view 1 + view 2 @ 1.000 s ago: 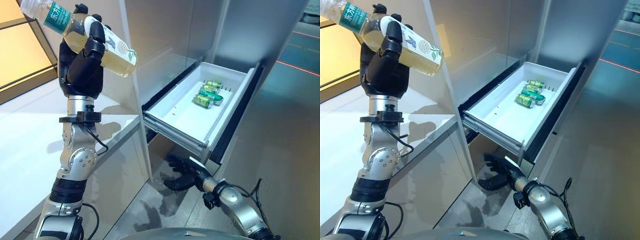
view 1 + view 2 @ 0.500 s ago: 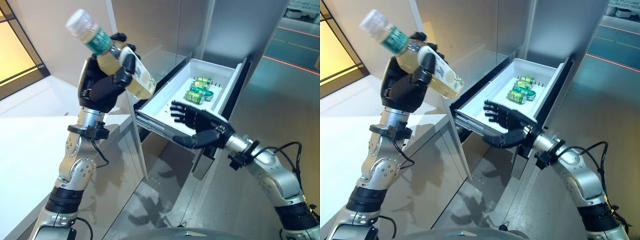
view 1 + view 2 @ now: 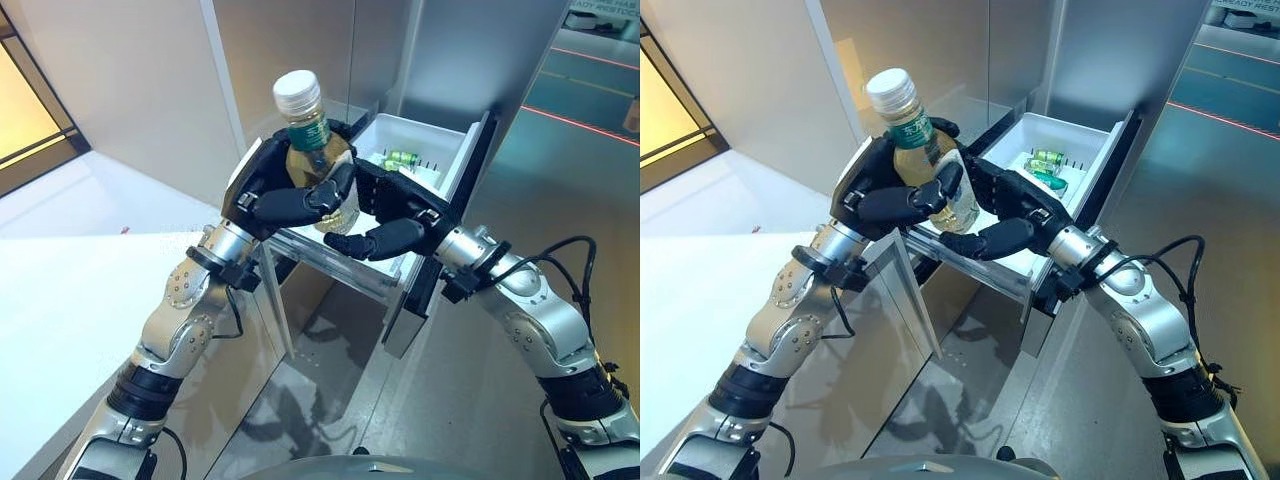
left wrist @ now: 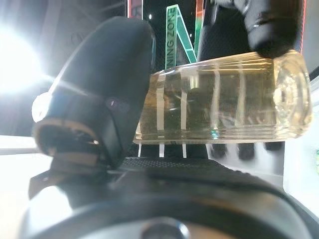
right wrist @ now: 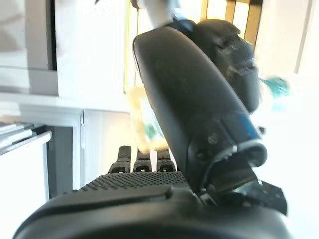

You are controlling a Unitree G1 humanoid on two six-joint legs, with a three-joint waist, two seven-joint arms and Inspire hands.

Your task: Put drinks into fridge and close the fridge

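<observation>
1. Bottle (image 3: 312, 165): clear plastic, pale yellow drink inside, white cap, green label at the neck. It stands nearly upright, cap toward my head camera, held over the near end of the open fridge drawer (image 3: 445, 165).
2. My left hand (image 3: 275, 195) is wrapped round the bottle's body, thumb across its front, fingers curled behind it. In the left wrist view the bottle (image 4: 224, 99) lies across my palm, with my thumb (image 4: 102, 84) pressed against its side.
3. My right hand (image 3: 395, 215) sits just beside the bottle on the drawer side, palm turned toward it, thumb pointing under the bottle's base, fingers spread and reaching round the far side. Whether these fingers actually touch the bottle, I cannot tell; they look loosely open, not clamped.
4. Fridge drawer: white, pulled out from the grey fridge front (image 3: 1110, 60). Green cans (image 3: 1045, 160) lie on their sides at its far end, well apart from the bottle.
5. White bench (image 3: 70, 290) lies to my left, its corner just below my left wrist.
</observation>
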